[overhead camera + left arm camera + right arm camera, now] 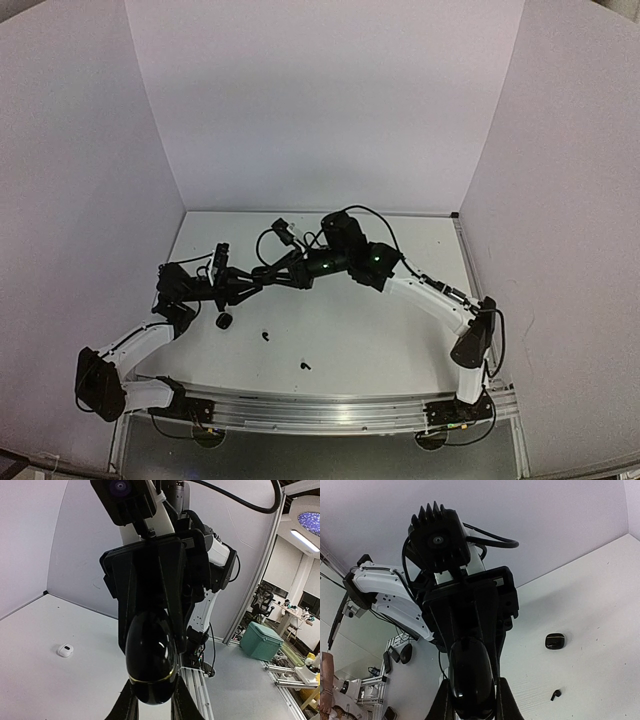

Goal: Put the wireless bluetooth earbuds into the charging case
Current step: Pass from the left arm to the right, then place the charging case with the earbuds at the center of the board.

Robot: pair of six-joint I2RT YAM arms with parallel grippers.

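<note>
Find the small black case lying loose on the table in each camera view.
Top external: small black case, left of centre, slightly low.
Left wrist: not in view.
Right wrist: right of centre, above a black earbud.
Shared landmark: the glossy black case held aloft, bottom centre in both wrist views.

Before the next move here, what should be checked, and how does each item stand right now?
1. Left gripper shut on the black case: ok.
2. Right gripper closed on that case's opposite end: ok.
3. Lid open for loading: not ok, the seam looks closed.
4. Earbud in hand: not ok, a black earbud lies on the table.
5. Second case clear of both arms: ok.
</note>
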